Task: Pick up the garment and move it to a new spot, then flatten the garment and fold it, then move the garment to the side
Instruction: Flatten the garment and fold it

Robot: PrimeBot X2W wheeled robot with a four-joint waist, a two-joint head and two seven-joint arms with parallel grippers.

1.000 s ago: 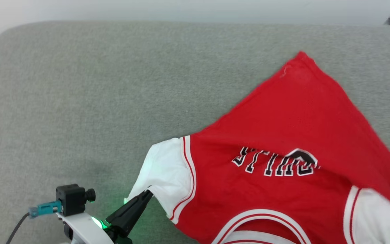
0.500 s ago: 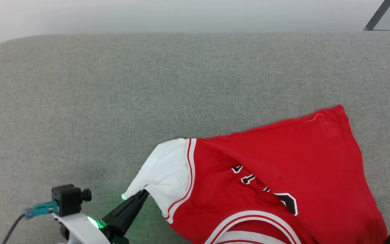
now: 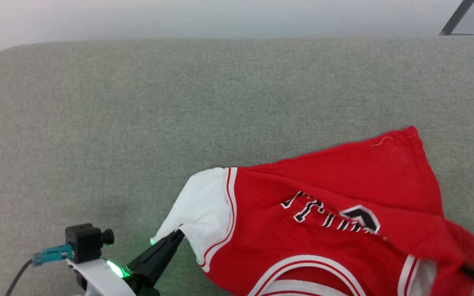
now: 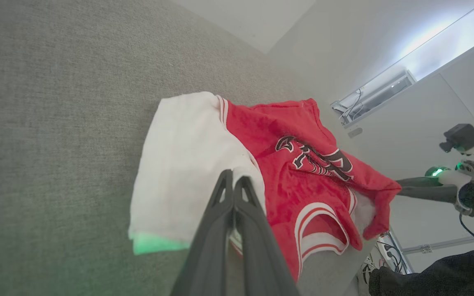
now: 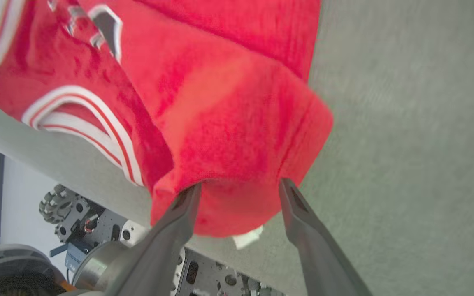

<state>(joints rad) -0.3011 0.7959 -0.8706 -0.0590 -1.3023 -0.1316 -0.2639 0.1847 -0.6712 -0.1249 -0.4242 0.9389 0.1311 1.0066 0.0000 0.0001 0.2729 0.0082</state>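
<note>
Lettering [image 3: 331, 213] on the garment [image 3: 327, 181] has reappeared; left fingers [image 4: 218, 218] pinch its sleeve [image 4: 179, 164], right fingers [image 5: 179, 224] spread wide.

Grey woven fabric surface [image 3: 138, 102] with a rounded far corner, pale plain wall [image 3: 220, 16] behind it, dark slanted bar [image 3: 453, 18] at upper right, bright strip of light [image 4: 430, 39] above white panels [image 4: 422, 115]

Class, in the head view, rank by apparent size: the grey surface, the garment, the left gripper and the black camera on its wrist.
Largest to smallest:
1. grey surface
2. garment
3. left gripper and black camera: these look about alike, so I leave them unranked.
</note>
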